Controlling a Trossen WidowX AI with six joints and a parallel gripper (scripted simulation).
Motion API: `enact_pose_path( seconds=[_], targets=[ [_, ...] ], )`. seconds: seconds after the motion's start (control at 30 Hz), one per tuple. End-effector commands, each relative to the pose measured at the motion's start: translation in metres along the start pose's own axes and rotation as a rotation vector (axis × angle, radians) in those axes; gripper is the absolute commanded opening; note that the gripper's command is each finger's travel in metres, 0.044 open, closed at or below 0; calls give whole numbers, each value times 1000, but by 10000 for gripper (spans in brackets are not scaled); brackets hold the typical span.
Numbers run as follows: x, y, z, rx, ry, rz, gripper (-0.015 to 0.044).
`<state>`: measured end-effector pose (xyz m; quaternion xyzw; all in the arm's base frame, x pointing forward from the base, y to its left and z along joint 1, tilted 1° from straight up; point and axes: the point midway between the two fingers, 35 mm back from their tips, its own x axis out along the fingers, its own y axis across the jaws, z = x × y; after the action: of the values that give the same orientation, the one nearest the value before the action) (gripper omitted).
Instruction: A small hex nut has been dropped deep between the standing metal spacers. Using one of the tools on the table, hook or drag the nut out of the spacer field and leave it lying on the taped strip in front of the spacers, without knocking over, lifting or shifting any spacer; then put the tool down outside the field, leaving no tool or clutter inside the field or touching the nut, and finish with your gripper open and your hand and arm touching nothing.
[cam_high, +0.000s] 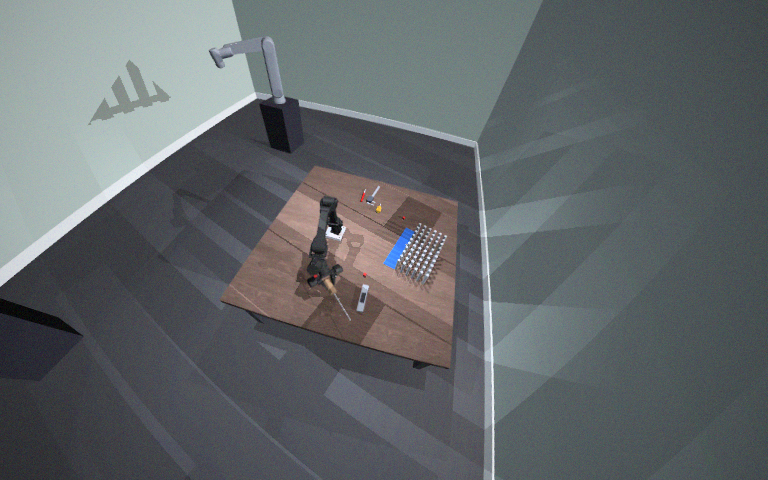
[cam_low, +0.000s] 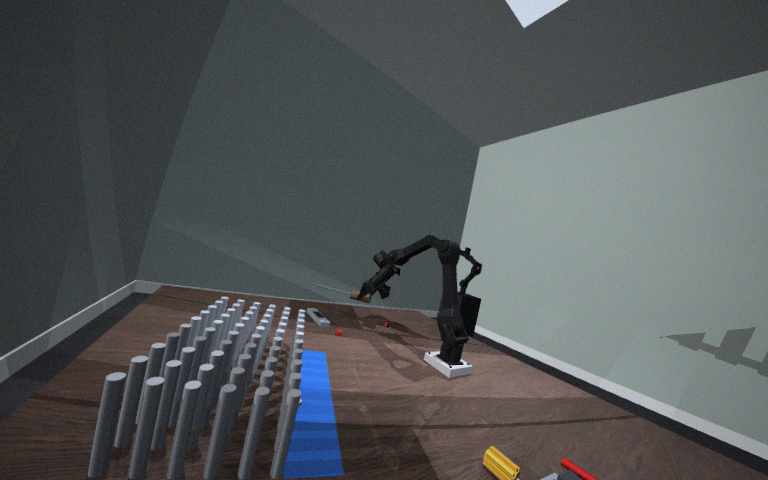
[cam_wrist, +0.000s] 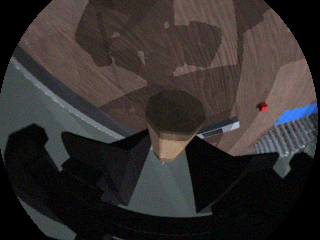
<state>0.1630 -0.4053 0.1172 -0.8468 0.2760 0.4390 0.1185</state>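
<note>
My gripper (cam_high: 327, 279) (cam_low: 364, 293) (cam_wrist: 168, 132) is shut on the wooden handle (cam_high: 330, 286) (cam_low: 359, 296) (cam_wrist: 175, 120) of a tool. Its thin metal shaft (cam_high: 342, 306) (cam_low: 333, 289) points away from the arm, above the table on the side away from the yellow object. The grey metal spacers (cam_low: 186, 418) (cam_wrist: 287, 137) stand upright in rows, well away from the gripper. The blue taped strip (cam_high: 398, 249) (cam_low: 317, 407) (cam_wrist: 300, 113) lies along their front. A tiny pale spot shows beside a front spacer in the exterior view; I cannot tell whether it is the nut. The shaft's tip shape is unclear.
A grey box-like object (cam_high: 363, 298) (cam_low: 318, 317) (cam_wrist: 220, 128) lies near the held tool. A red cube (cam_high: 364, 275) (cam_low: 338, 332) (cam_wrist: 262, 106) lies near it. A yellow object (cam_high: 378, 208) (cam_low: 501, 463), a red stick (cam_high: 363, 196) (cam_low: 577, 468) and a grey tool (cam_high: 370, 199) lie across the table.
</note>
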Motion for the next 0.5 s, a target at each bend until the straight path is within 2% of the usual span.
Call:
enact_pose_path(
  seconds=[0.0, 0.47],
  targets=[
    [3, -1, 2, 5, 3, -4, 0],
    [14, -1, 10, 5, 3, -4, 0]
  ],
)
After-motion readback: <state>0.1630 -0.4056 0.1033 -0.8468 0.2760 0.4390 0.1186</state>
